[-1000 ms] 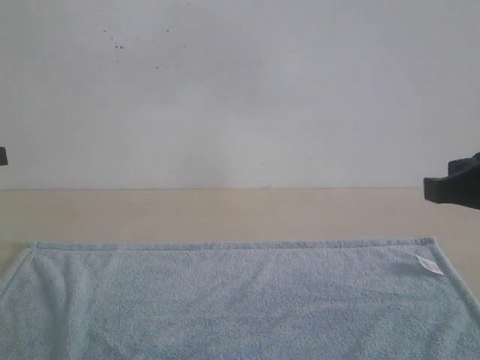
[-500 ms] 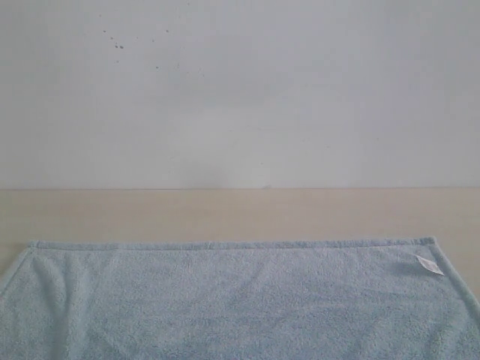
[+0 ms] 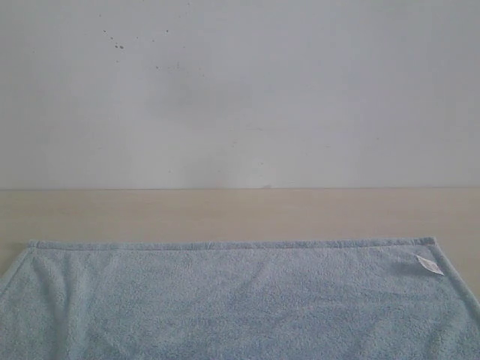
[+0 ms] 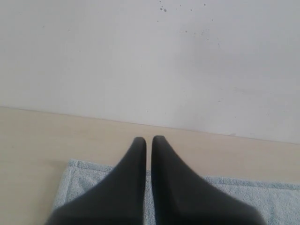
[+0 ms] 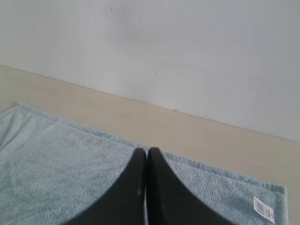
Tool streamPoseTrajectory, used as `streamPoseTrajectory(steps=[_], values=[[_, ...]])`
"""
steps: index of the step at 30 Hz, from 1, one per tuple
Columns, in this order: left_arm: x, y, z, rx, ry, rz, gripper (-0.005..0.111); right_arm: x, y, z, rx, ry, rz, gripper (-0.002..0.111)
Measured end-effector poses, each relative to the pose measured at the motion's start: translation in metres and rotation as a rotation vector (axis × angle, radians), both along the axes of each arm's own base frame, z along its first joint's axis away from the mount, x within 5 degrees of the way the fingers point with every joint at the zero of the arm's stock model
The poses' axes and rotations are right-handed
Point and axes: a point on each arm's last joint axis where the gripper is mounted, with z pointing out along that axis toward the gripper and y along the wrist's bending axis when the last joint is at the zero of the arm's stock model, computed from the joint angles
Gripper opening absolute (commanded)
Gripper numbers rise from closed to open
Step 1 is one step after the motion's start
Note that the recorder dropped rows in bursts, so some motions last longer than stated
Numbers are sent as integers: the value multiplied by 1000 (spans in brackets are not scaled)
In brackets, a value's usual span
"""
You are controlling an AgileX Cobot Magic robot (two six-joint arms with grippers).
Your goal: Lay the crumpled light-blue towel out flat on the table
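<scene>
The light-blue towel lies flat across the near part of the beige table, its hemmed far edge straight and a small white label near its far right corner. Neither gripper shows in the exterior view. In the left wrist view my left gripper is shut with nothing in it, raised above the towel's corner. My right gripper is shut and empty too, held above the towel, whose label lies off to one side.
A plain white wall rises behind the table's far edge. A strip of bare table runs between the towel's far hem and the wall.
The right gripper's dark tip and a sliver of the left one, seen at the exterior view's side edges a second ago, have withdrawn out of that view. The towel has not moved.
</scene>
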Motion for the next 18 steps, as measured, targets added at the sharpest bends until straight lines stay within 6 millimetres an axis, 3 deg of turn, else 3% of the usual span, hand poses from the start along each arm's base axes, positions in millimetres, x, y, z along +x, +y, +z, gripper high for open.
streamPoseTrajectory(steps=[18], values=[[0,0,0,0,-1,-1,4,0,0,0,16,7,-3,0]])
